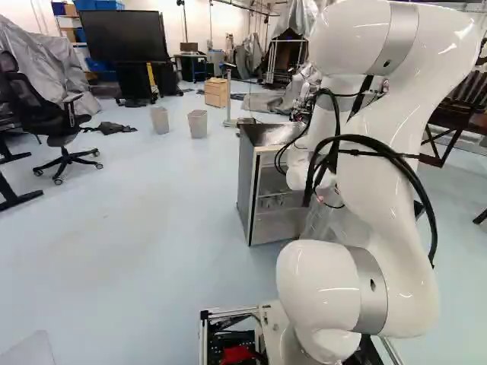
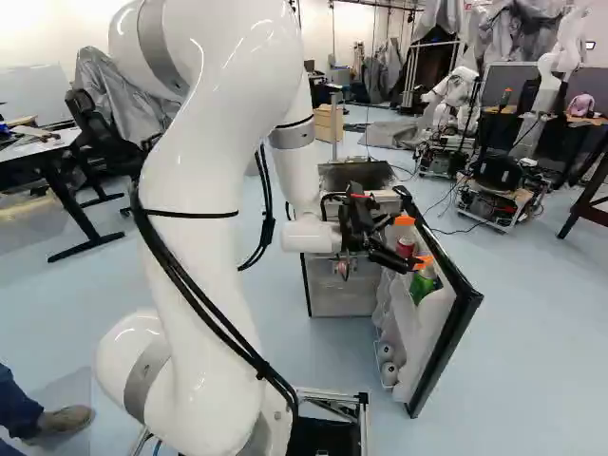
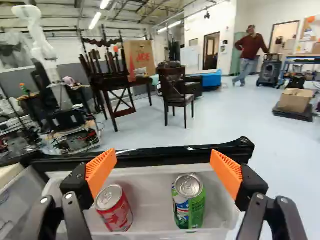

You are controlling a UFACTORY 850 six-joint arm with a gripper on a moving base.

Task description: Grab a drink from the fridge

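Green drink can (image 3: 196, 212): upright in the door shelf (image 3: 152, 192), right of centre in the right base view; untouched.
Red drink can (image 3: 116, 210): upright in same shelf, slightly higher up in the right base view; untouched, apart from the green.
Gripper (image 3: 164, 171): wide, holding nothing; over the shelf, with a span taking in both cans. Probably needs a shift sideways to centre on just one.
Orange pads (image 3: 227, 172): best set either side of the chosen can, level with each other, before going down. Too high a grip may slip off the shoulder.
Gap between cans: likely the way in for one finger. Narrow the spread a little first, to avoid knocking the neighbour.
Shelf walls: close by the outer finger's path; lower slowly, watching for a fingertip catching on the rim.
Black door edge (image 3: 175, 152): just beyond the shelf; keep clear, as a push there could swing the door.
Can sides: smooth, probably easy to dent; close gently, stop once firm on both sides.
Fridge (image 1: 245, 175): near centre of the left base view, door open; lift straight up, clear the shelf, then draw away.
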